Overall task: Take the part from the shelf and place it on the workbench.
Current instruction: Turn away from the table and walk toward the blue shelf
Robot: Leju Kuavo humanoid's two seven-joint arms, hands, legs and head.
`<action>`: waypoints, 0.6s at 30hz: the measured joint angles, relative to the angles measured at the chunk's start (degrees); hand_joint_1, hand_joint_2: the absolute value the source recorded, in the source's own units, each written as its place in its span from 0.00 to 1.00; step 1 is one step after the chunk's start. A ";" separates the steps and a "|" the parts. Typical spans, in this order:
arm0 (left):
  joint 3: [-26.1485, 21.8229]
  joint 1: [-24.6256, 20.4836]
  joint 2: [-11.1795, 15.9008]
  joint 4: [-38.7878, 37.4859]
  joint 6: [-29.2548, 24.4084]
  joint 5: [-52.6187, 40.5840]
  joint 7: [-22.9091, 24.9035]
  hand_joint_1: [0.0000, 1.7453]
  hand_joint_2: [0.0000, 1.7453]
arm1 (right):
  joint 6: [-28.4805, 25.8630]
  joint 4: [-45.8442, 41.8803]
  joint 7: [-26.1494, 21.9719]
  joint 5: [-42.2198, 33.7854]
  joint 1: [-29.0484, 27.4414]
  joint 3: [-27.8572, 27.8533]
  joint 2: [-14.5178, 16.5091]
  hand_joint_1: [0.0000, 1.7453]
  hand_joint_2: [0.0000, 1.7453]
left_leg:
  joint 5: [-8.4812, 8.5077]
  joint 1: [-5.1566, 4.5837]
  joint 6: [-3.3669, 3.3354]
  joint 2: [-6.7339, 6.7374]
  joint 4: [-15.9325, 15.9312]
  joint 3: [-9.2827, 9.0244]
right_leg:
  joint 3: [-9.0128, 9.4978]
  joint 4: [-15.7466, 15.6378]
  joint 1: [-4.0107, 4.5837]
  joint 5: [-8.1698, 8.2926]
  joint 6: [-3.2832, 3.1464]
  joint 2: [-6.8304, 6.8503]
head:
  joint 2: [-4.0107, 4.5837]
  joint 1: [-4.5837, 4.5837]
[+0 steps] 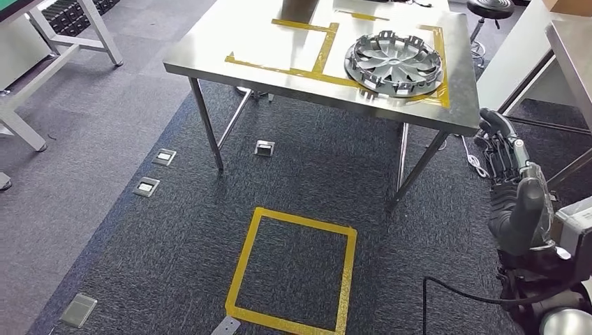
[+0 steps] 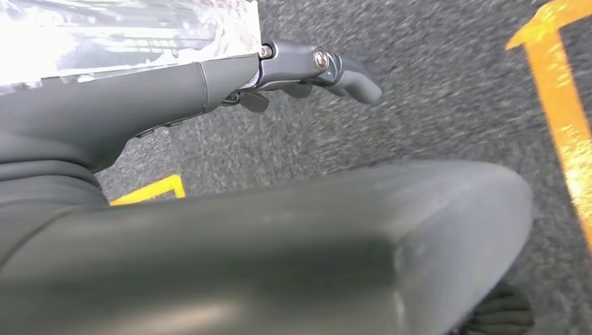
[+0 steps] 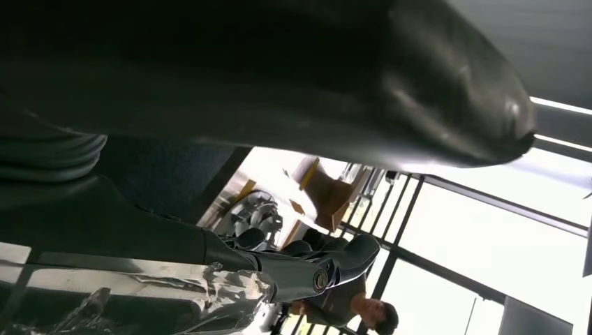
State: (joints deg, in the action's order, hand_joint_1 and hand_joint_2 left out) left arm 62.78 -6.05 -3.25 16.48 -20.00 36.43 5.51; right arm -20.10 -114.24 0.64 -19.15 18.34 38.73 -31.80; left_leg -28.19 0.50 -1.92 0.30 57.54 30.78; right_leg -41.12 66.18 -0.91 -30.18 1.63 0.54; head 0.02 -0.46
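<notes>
The part, a silver wheel cover (image 1: 394, 63), lies flat on the steel workbench (image 1: 230, 49), inside a yellow-taped rectangle at its right end. My right hand (image 1: 513, 188) hangs off the bench's right front corner, below the top, fingers apart and holding nothing. In the right wrist view its thumb (image 3: 349, 70) and dark fingers (image 3: 314, 269) are empty, with the wheel cover (image 3: 255, 213) small beyond them. In the left wrist view my left hand (image 2: 314, 258) is over the dark carpet, its fingers (image 2: 328, 66) stretched out with nothing in them.
A yellow tape square (image 1: 293, 269) marks the carpet in front of the bench, with metal floor sockets (image 1: 164, 157) to its left. A white-framed table (image 1: 42, 42) stands far left, a white bench (image 1: 572, 49) and stool (image 1: 489, 10) at right. A person (image 3: 349, 307) stands nearby.
</notes>
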 joint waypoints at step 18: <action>2.07 0.16 -0.21 0.20 -1.76 -0.88 2.11 0.00 1.00 | 0.31 8.39 7.61 3.01 -4.41 0.34 0.04 0.00 1.00 | -3.27 0.22 3.50 -0.27 15.07 10.46 | 11.38 -11.18 1.01 2.34 -4.08 0.84 | 0.00 0.34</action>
State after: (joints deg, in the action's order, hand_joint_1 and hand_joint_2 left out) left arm 64.84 -5.89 -3.46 16.68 -21.76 35.55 7.62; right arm -19.80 -105.85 8.24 -16.14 13.93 39.07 -31.76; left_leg -31.45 0.72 1.57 0.03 72.62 41.24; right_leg -29.74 55.00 0.10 -27.83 -2.44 1.38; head 0.02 -0.11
